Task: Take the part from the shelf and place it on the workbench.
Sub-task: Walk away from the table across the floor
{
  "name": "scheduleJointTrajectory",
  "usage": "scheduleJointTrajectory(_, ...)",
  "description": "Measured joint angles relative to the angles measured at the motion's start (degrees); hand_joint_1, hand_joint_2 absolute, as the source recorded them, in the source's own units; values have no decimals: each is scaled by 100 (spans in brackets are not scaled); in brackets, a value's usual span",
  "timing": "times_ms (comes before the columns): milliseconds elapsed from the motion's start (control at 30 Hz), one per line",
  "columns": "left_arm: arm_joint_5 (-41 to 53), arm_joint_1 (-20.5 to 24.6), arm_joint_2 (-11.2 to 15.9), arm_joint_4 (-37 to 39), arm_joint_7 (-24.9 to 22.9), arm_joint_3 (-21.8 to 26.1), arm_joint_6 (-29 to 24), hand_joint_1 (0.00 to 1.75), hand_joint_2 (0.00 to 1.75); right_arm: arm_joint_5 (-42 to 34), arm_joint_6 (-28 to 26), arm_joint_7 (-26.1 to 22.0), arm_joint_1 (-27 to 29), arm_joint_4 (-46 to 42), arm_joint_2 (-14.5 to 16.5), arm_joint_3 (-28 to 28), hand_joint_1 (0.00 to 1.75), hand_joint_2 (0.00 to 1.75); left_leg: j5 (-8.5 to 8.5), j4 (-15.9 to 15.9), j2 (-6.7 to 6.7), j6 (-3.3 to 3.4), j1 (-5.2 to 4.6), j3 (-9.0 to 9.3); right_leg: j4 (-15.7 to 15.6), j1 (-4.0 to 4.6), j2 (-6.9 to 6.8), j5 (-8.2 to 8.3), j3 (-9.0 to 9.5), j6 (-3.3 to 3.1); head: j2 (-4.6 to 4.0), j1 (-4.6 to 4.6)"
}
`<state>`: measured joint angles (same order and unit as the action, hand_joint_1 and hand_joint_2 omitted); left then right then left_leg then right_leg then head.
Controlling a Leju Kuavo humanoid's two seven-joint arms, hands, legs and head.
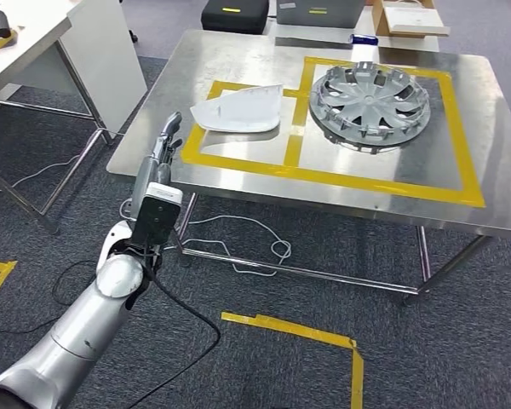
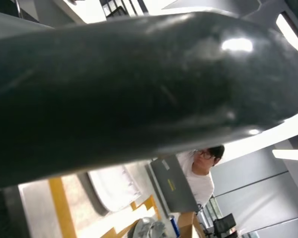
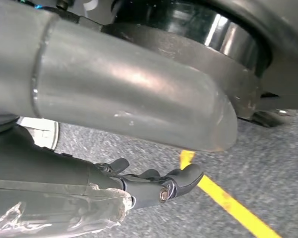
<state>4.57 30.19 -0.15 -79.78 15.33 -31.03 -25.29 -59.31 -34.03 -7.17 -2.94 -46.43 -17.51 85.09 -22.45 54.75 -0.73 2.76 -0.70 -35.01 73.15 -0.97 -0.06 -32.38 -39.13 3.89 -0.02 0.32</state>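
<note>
A dark finger (image 2: pixel 140 84) hides much of the left wrist view.

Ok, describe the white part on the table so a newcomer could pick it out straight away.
Find the steel table marked with yellow tape. The white part lies in the smaller taped box, nearest the left hand. It is flat, smooth and white, unlike the round silver hubcap beside it.

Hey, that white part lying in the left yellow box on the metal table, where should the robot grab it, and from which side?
Probably by the near long edge of the white part, coming from the robot's side of the workbench. It lies flat and shell-like, its thin rim facing the left hand, which is nearest. The hubcap sits apart to the right, so nothing seems to block that approach.
</note>
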Motion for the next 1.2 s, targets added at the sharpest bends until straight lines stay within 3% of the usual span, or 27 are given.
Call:
scheduleJointTrajectory(67, 1, -15, -1, -45, -15, -9, 1, 0, 0, 8, 3, 26, -13, 14, 7, -34, 0, 0, 113, 68, -2, -79, 35, -188, -561, -67, 0, 281, 522, 90, 0, 3)
scheduleJointTrajectory(100, 3, -14, -2, -82, -25, -12, 1, 0, 0, 13, 3, 39, -24, 16, 16, -52, 0, 0, 157, 120, -1, -118, 44, -272, -1011, -86, 8, 270, 862, 117, 0, 7)
scheduleJointTrajectory(167, 4, -17, -1, -143, -24, -19, 7, 0, 0, 27, 10, 51, -43, 22, 34, -79, 0, 0, 262, 199, 2, -186, 42, -376, -1640, -88, 23, 96, 1283, 72, 0, 9)
scheduleJointTrajectory(200, -3, -25, 1, -159, -11, -24, 11, 0, 0, 36, 22, 49, -41, 30, 38, -88, 0, 0, 322, 209, 2, -215, 48, -399, -1732, -66, 29, 61, 1316, 16, 0, 8)
scheduleJointTrajectory(267, -24, -57, 8, -162, 15, -39, 17, 0, 0, 50, 66, 40, -22, 56, 57, -94, 0, 0, 334, 223, 7, -276, 65, -451, -1699, -63, 13, 129, 1198, -114, -1, 9)
scheduleJointTrajectory(300, -30, -76, 12, -162, 20, -45, 17, 0, 0, 54, 87, 36, -11, 77, 66, -96, 0, 0, 184, 314, 13, -310, 75, -496, -1689, -64, 1, 186, 1136, -190, -1, 1)
scheduleJointTrajectory(333, -32, -97, 17, -162, 25, -50, 16, 0, 0, 56, 108, 28, 0, 99, 75, -97, 0, 0, -86, 526, 18, -339, 85, -559, -1689, -65, -12, 256, 1064, -256, -1, -9)
scheduleJointTrajectory(400, -40, -136, 26, -162, 49, -57, 16, 0, 0, 59, 143, 4, 17, 151, 77, -104, 0, 0, -723, 1252, 23, -380, 97, -685, -1678, -40, -23, 408, 894, -331, 0, -29)
scheduleJointTrajectory(433, -50, -154, 31, -162, 58, -61, 16, 0, 0, 62, 158, -6, 22, 177, 80, -111, 0, 0, -906, 1624, 23, -388, 99, -717, -1669, -28, -24, 484, 794, -339, 0, -31)
scheduleJointTrajectory(467, -60, -167, 33, -162, 57, -67, 16, 0, 0, 65, 168, -8, 22, 201, 85, -119, 0, 0, -939, 1873, 24, -384, 100, -696, -1656, -16, -26, 556, 692, -345, 0, -31)
scheduleJointTrajectory(500, -69, -175, 34, -164, 43, -74, 16, 0, 0, 71, 172, -4, 17, 224, 92, -128, 0, 0, -845, 1952, 26, -368, 98, -604, -1643, -4, -27, 623, 587, -346, 0, -32)
scheduleJointTrajectory(567, -76, -178, 32, -181, 9, -88, 21, 0, 0, 92, 154, 11, 7, 250, 109, -157, 0, 0, -584, 1546, 29, -281, 80, -147, -1625, 22, -21, 750, 400, -337, 0, -32)
scheduleJointTrajectory(633, -86, -174, 22, -227, 1, -98, 39, 0, 0, 116, 122, 26, 12, 260, 133, -188, 0, 0, -668, 662, 29, -165, 34, 562, -1616, 47, -16, 859, 295, -305, 0, -33)
scheduleJointTrajectory(667, -97, -175, 18, -249, 2, -102, 49, 0, 0, 125, 111, 26, 17, 264, 144, -197, 0, 0, -771, 317, 28, -132, 8, 811, -1619, 49, -19, 914, 277, -282, 0, -30)
scheduleJointTrajectory(700, -108, -185, 16, -264, 7, -105, 56, 0, 0, 131, 107, 21, 24, 269, 149, -202, 0, 0, -847, 99, 27, -116, -11, 948, -1630, 50, -25, 966, 269, -253, 0, -37)
scheduleJointTrajectory(767, -142, -219, 20, -268, 45, -112, 70, 0, 0, 132, 120, -20, 47, 293, 149, -208, 0, 0, -783, 6, 19, -90, -8, 925, -1641, 35, -30, 1018, 227, -191, 0, -39)
scheduleJointTrajectory(800, -160, -232, 18, -267, 72, -116, 81, 0, 0, 128, 135, -41, 63, 312, 150, -213, 0, 0, -729, -9, 13, -58, 1, 887, -1567, 31, -26, 944, 170, -165, 0, -35)
scheduleJointTrajectory(867, -185, -251, 9, -266, 103, -125, 103, 0, 0, 119, 164, -69, 95, 350, 153, -221, 0, 0, -619, -22, 3, -6, 10, 781, -1052, 26, -13, 558, -61, -127, 0, -3)
scheduleJointTrajectory(933, -189, -286, 4, -265, 61, -137, 116, 0, 0, 112, 178, -68, 106, 379, 155, -226, 0, 0, -525, -7, 2, 12, -2, 648, -276, 24, -10, 128, -317, -99, 0, 13)
scheduleJointTrajectory(967, -186, -304, 4, -265, 28, -145, 122, 0, 0, 109, 177, -64, 107, 391, 155, -229, 0, 0, -489, 3, 1, 11, -6, 594, -23, 25, -9, 16, -382, -89, 0, 10)
scheduleJointTrajectory(1033, -184, -325, 4, -265, -8, -157, 128, 0, 0, 106, 175, -58, 108, 402, 155, -232, 0, 0, -454, 15, -1, 7, -8, 536, 139, 25, -10, -43, -394, -80, 0, 9)
scheduleJointTrajectory(1200, -183, -331, 4, -265, -12, -160, 132, 0, 0, 105, 174, -56, 109, 403, 155, -233, 0, 0, -446, 19, -1, 5, -8, 523, 116, 25, -10, -29, -361, -79, 0, 11)
